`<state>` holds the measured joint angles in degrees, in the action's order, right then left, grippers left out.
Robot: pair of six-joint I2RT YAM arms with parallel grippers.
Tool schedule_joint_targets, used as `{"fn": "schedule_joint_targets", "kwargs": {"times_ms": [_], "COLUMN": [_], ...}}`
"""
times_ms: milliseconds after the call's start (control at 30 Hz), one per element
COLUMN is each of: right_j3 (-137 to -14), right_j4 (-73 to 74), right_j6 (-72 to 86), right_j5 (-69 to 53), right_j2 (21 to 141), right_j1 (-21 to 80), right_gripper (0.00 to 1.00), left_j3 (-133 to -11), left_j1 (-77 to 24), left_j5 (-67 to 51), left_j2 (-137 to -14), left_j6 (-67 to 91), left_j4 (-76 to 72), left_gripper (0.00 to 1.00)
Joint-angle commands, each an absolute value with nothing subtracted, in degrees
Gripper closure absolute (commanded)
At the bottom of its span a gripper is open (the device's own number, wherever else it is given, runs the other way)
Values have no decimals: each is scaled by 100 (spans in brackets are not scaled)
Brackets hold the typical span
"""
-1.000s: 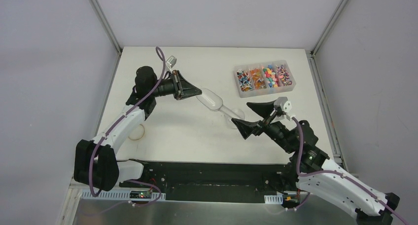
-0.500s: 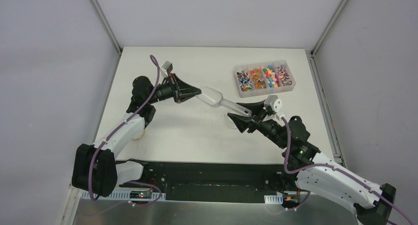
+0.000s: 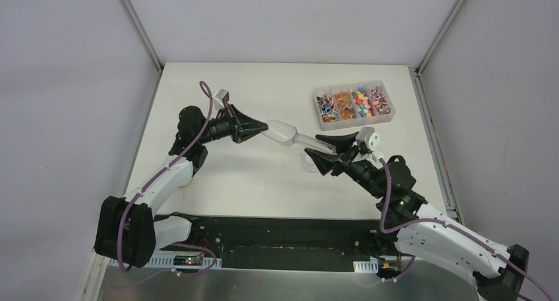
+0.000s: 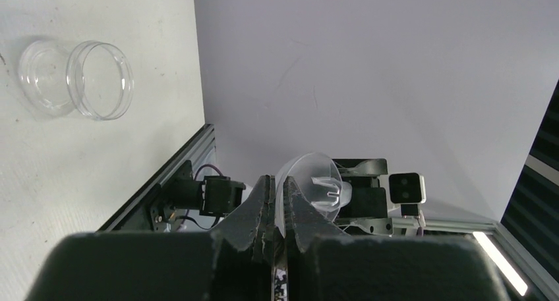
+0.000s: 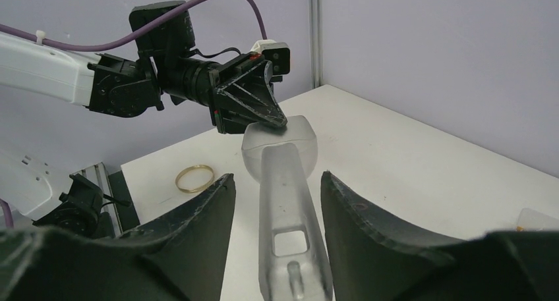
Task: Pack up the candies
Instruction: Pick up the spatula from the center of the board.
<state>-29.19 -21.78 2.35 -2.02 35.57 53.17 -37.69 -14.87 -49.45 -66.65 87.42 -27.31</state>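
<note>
A clear plastic scoop [image 3: 285, 131] hangs above the table's middle between both arms. My left gripper [image 3: 265, 126] is shut on the rim of its bowl [image 4: 316, 179], seen edge-on between the fingers [image 4: 278, 182]. My right gripper [image 3: 318, 151] straddles the scoop's handle [image 5: 283, 202]. Its jaws are narrowed around the handle, with a strip of table showing on either side near the tips [image 5: 277, 175]. The candies [image 3: 354, 103], tiny multicoloured pieces, lie sorted in a clear divided box [image 3: 359, 123] at the back right. The scoop's bowl looks empty.
A small round clear jar [image 4: 99, 80] stands open on the table. A gold ring [image 5: 194, 178] rests near the left arm [image 3: 184, 177]. Grey walls with metal rails enclose the table.
The right gripper moved forward over the scoop's handle and its jaws narrowed around it. The left gripper rotated and shifted slightly, carrying the scoop toward the right arm.
</note>
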Motion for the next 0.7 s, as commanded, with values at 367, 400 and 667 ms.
{"fn": "schedule_joint_targets", "kwargs": {"times_ms": [367, 400, 667], "right_j3": [-3058, -3032, -2996], "right_j4": [-2625, -2651, -2445], "right_j6": [133, 121, -216], "right_j5": [-292, -290, 312], "right_j2": [3839, 3788, 3406], "right_j1": [5312, 5313, 5309], "right_gripper": [97, 100, 100], "left_j3": [-3673, -3674, -4094], "left_j1": [-1416, -1415, -1394], "left_j5": [-4980, -4975, -4728], "left_j2": [-6616, -6632, -6686], "left_j6": [8520, 8482, 7363], "left_j4": [-2864, -2865, -1821], "left_gripper": [100, 100, 40]}}
